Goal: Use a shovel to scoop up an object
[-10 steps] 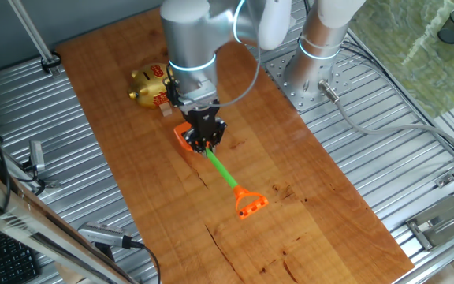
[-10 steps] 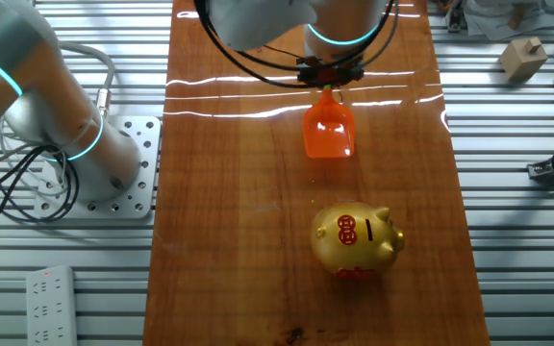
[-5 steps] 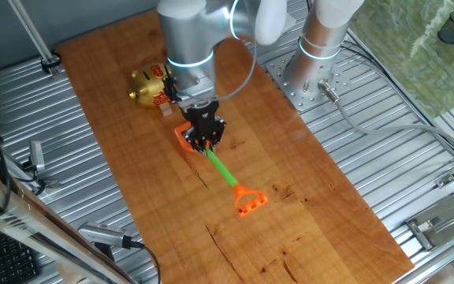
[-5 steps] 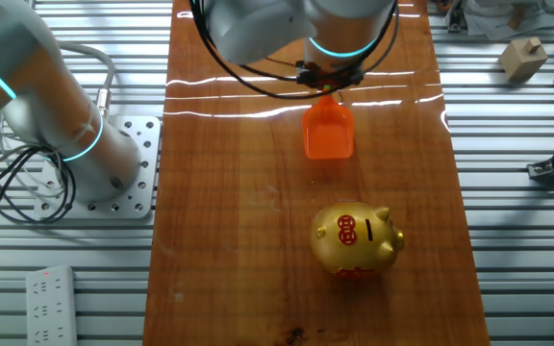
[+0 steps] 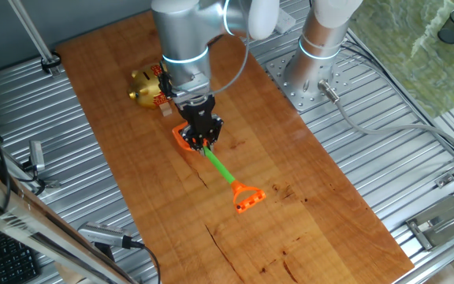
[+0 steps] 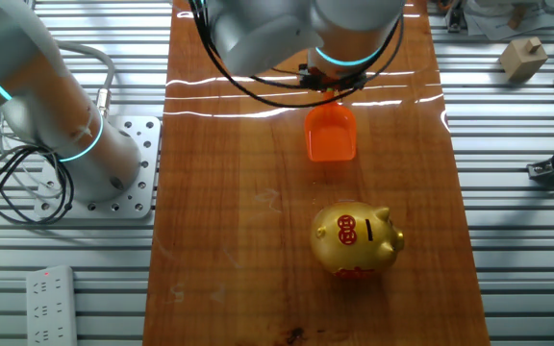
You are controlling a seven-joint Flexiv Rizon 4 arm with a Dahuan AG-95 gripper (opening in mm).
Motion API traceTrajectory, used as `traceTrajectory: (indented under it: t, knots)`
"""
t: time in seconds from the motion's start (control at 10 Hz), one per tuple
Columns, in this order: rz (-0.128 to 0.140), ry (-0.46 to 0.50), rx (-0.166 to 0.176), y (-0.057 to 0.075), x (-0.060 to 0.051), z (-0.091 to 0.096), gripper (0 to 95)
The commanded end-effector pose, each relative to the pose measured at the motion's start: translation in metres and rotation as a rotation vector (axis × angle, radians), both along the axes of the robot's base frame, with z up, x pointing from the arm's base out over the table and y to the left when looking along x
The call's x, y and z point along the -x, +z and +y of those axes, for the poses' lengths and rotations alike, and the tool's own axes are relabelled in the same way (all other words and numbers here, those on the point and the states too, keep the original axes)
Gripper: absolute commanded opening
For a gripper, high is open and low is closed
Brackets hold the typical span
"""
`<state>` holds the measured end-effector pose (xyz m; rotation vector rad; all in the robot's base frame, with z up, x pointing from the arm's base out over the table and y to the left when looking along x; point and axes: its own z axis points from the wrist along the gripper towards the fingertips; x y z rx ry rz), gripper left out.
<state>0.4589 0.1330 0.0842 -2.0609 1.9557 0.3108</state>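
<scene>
The shovel lies low over the wooden board, with its orange blade (image 5: 183, 136), green shaft (image 5: 221, 170) and orange loop end (image 5: 248, 197). My gripper (image 5: 202, 143) is shut on the shaft just behind the blade. The tiny grey-tan block (image 5: 166, 110) sits on the board beside the gold piggy bank (image 5: 148, 85), a short way beyond the blade. In the other fixed view the blade (image 6: 330, 135) points toward the piggy bank (image 6: 354, 238) with a gap between them. There the gripper (image 6: 330, 91) is mostly hidden by the arm, and the block does not show.
The robot base (image 5: 314, 71) is bolted at the board's right side and also shows in the other fixed view (image 6: 94, 163). A tan wooden box (image 6: 522, 58) lies on the metal table off the board. Cables (image 5: 369, 118) run across the metal slats.
The arm has shifted slightly toward the piggy bank, carrying the shovel with it. The loop end has slid a little up the board, and the blade sits a bit closer to the piggy bank.
</scene>
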Motion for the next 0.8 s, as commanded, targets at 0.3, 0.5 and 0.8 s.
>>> traceTrajectory:
  t: [0.3, 0.5, 0.8]
  knots:
    - [0.001, 0.007, 0.000, 0.000, -0.005, -0.006, 0.0]
    - [-0.002, 0.016, -0.003, -0.003, -0.006, -0.013, 0.0]
    - [-0.006, 0.032, -0.018, -0.009, -0.009, -0.022, 0.0]
